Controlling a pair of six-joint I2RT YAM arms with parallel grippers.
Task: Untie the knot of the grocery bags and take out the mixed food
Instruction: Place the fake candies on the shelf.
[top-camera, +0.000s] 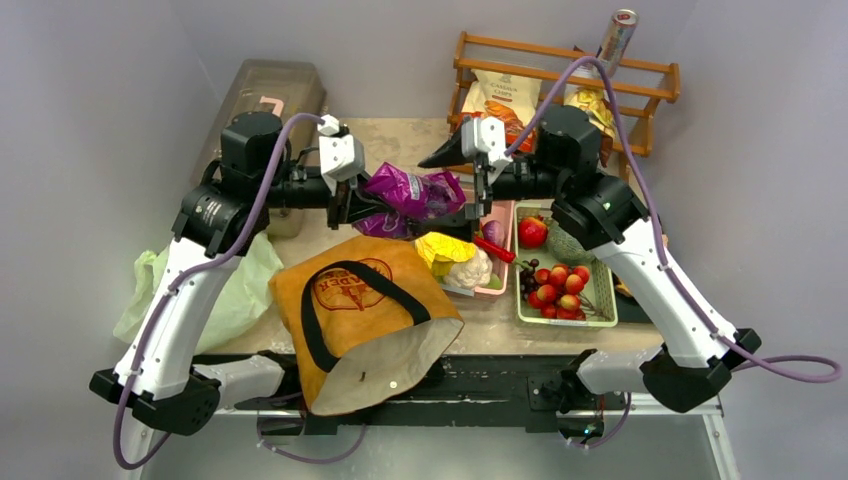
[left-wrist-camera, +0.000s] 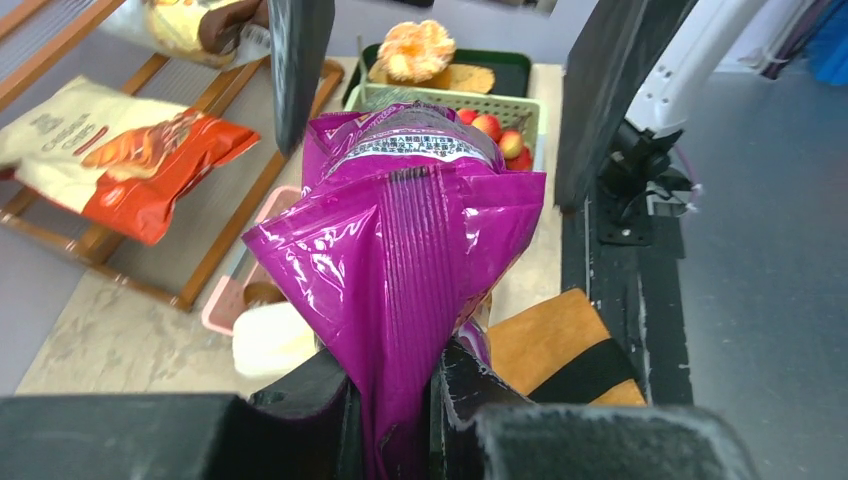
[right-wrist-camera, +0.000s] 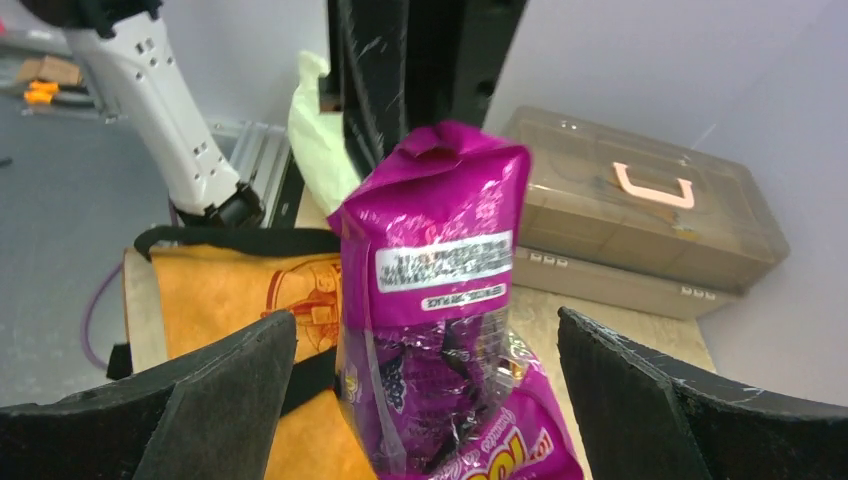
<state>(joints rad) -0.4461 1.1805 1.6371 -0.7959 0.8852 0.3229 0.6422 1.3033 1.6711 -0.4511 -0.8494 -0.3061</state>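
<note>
My left gripper (top-camera: 352, 213) is shut on one end of a shiny purple snack packet (top-camera: 415, 192) and holds it in the air above the table's middle; the packet fills the left wrist view (left-wrist-camera: 415, 250). My right gripper (top-camera: 478, 210) is open, its fingers either side of the packet's other end (right-wrist-camera: 440, 330) without closing on it. The mustard-brown tote (top-camera: 365, 320) with black straps lies open-mouthed at the near edge. The pale-green plastic bag (top-camera: 232, 290) lies flat at the left under my left arm; no knot shows. Cauliflower (top-camera: 445, 247) and a red chilli (top-camera: 497, 250) lie in the pink tray.
A green basket (top-camera: 600, 290) holds red fruits, grapes and a melon. A wooden rack (top-camera: 565, 75) at the back holds chip bags and a can. A grey-brown lidded box with a pink handle (top-camera: 270, 95) stands back left.
</note>
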